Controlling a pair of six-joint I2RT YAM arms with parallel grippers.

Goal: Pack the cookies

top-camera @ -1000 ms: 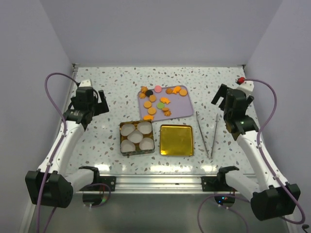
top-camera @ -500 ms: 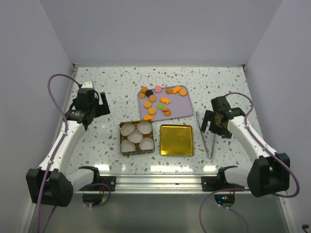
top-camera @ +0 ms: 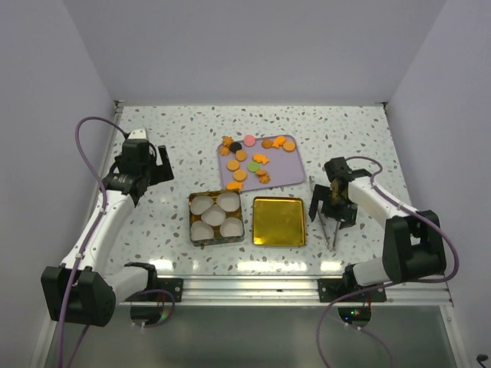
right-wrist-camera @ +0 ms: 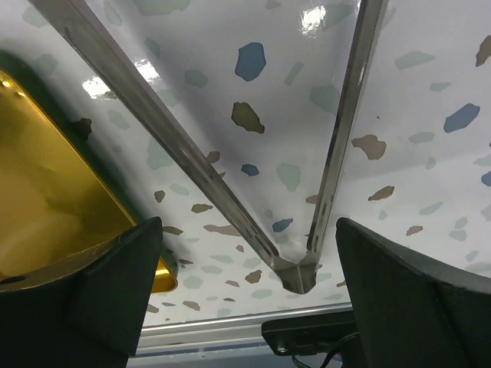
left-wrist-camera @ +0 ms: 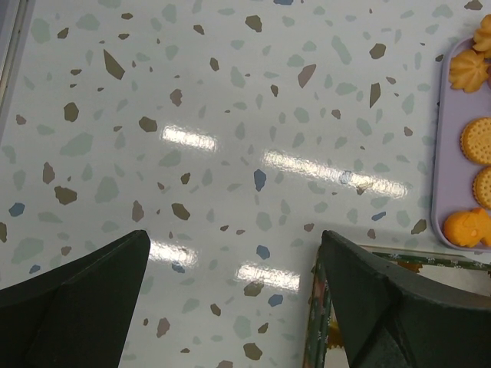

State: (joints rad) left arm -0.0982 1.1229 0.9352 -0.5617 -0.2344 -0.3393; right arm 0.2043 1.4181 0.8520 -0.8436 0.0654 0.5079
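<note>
Packing not started: all cookies (top-camera: pixel 240 175) on purple tray (top-camera: pixel 290 175), none in tin (top-camera: pixel 190 222), paper cups (top-camera: pixel 214 217) look empty. Right gripper (right-wrist-camera: pixel 249 261) spread wide, straddling tongs (right-wrist-camera: pixel 192 165), not clamped. Left gripper (left-wrist-camera: pixel 230 284) apart, holding nothing

The gold lid (right-wrist-camera: pixel 54 176) is glossy, reflective metal. Right of it, the tongs (right-wrist-camera: pixel 192 162) are brushed metal. Under it, the table (left-wrist-camera: pixel 230 115) is glossy; behind it, matt, bumpy cookies (left-wrist-camera: pixel 479 139) lie on a matt, plastic-looking tray (top-camera: pixel 288 165).
</note>
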